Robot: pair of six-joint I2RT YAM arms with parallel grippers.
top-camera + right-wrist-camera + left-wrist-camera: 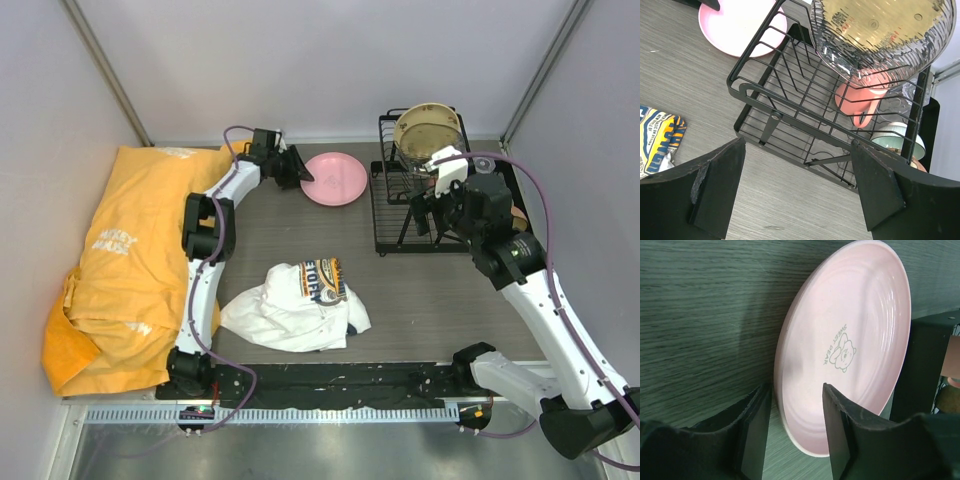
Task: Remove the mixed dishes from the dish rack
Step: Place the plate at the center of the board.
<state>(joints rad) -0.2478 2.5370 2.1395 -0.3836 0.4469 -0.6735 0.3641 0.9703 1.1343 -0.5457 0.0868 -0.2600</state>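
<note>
Your left gripper (796,432) stands parted astride the near rim of the pink plate (335,178), which lies flat on the table (420,290) toward its far edge, just left of the dish rack (395,215); that looks like a set-down, with the grip let go. Your right gripper (797,187) hangs wide open and empty over the rack's front, likely lining up on the pink mug (860,102) beneath the clear ribbed bowl (880,30).

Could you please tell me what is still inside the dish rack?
The dish rack holds a tan bowl, a pink mug and a mint-green bowl. Wires and the bowl hide anything further behind them.
</note>
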